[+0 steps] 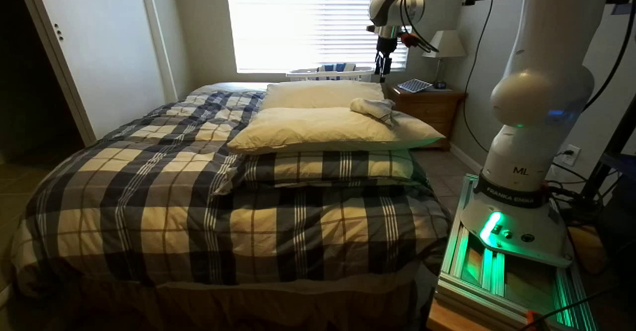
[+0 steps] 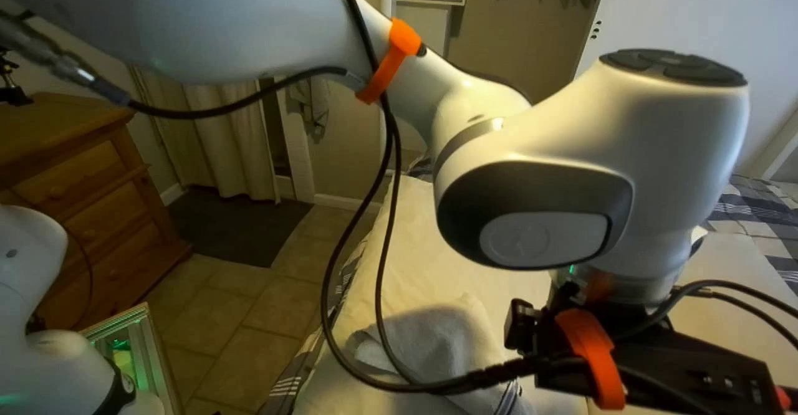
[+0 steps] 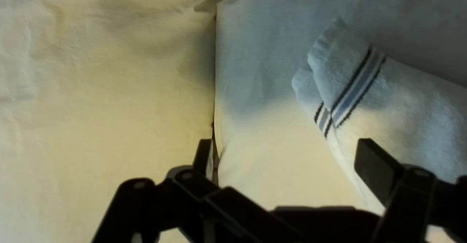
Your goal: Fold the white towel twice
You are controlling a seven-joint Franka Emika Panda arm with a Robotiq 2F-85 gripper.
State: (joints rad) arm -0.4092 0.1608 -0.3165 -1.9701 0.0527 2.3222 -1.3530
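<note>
The white towel (image 1: 373, 109) lies rumpled on the near cream pillow, toward its end by the nightstand. In an exterior view the towel (image 2: 436, 340) is partly behind a black cable. In the wrist view the towel (image 3: 412, 100) lies at the right, folded over itself, with blue and black stripes near its end. My gripper (image 3: 284, 151) is open with nothing between its fingers. Its right finger overlaps the towel's edge in the picture; its left finger is over the gap between the pillows. In an exterior view the gripper (image 1: 382, 67) hangs above the pillows, apart from the towel.
Two puffy cream pillows, the near one (image 1: 318, 129) and the far one (image 1: 323, 95), lie on a plaid blanket (image 1: 198, 211). A laundry basket (image 1: 330, 75) stands by the window. A nightstand (image 1: 427, 105) with a lamp (image 1: 444, 45) stands beside the bed.
</note>
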